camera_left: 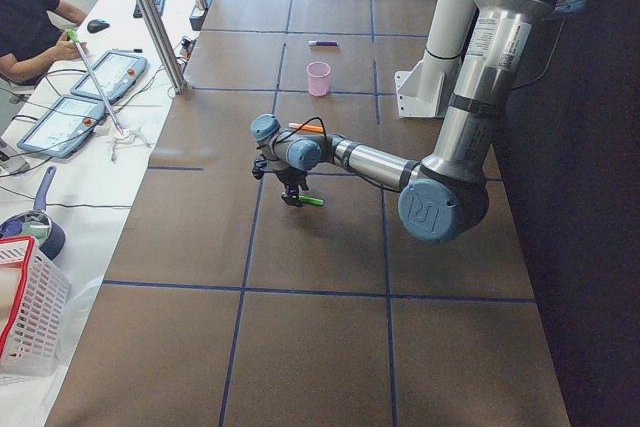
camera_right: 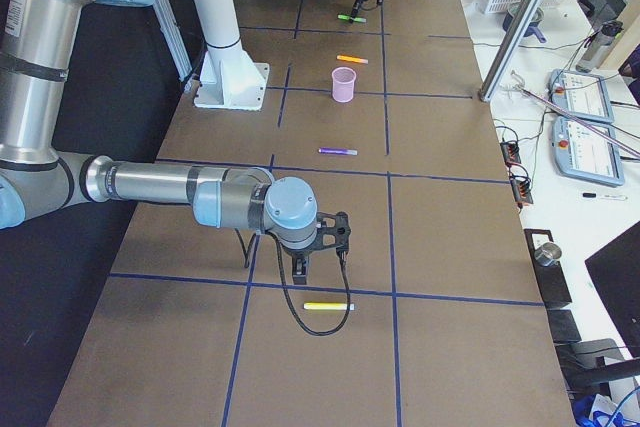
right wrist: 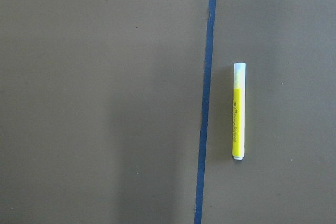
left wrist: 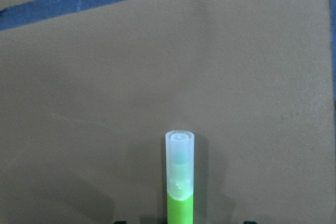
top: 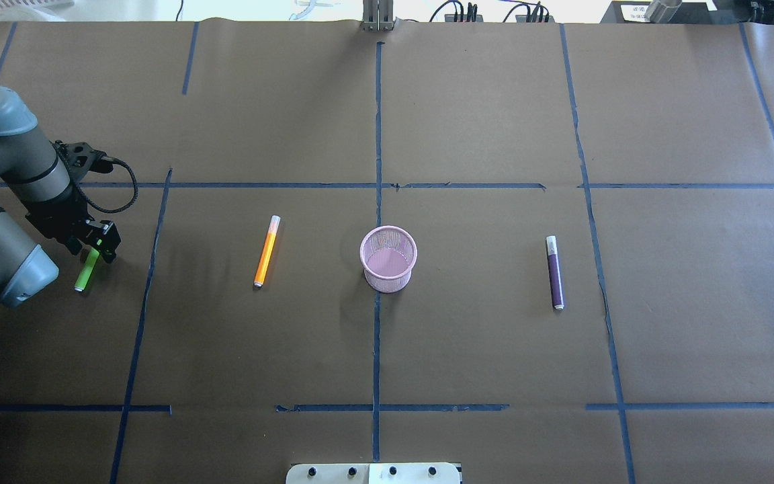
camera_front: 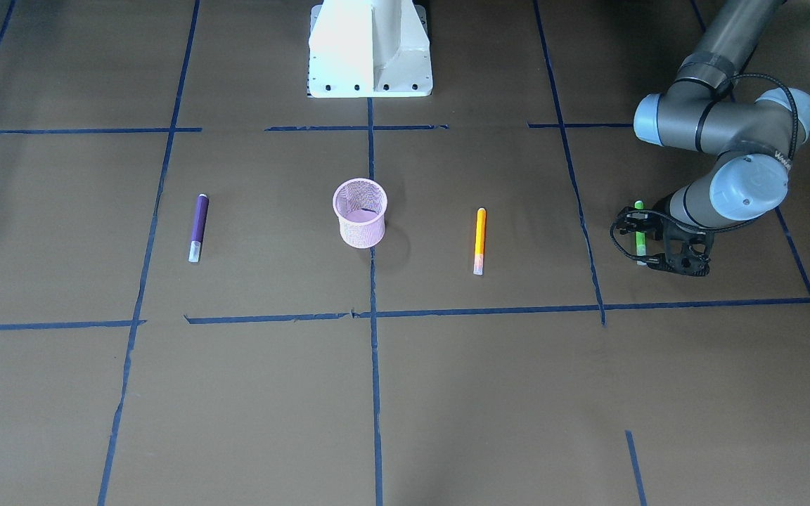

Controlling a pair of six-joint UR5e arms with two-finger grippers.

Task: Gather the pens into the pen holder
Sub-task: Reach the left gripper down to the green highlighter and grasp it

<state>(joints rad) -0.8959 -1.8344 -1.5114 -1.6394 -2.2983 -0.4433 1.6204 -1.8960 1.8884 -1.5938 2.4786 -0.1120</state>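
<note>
The green pen lies flat on the table, well away from the pink pen holder. The left gripper sits over it, one finger on each side, spread wide and not squeezing. I cannot tell if the right gripper is wide or closed.

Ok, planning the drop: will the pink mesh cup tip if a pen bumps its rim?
Probably light: the pen holder is open mesh and looks empty. It stands upright but narrows toward its base, so a sideways bump at the rim might tip or slide it.
</note>
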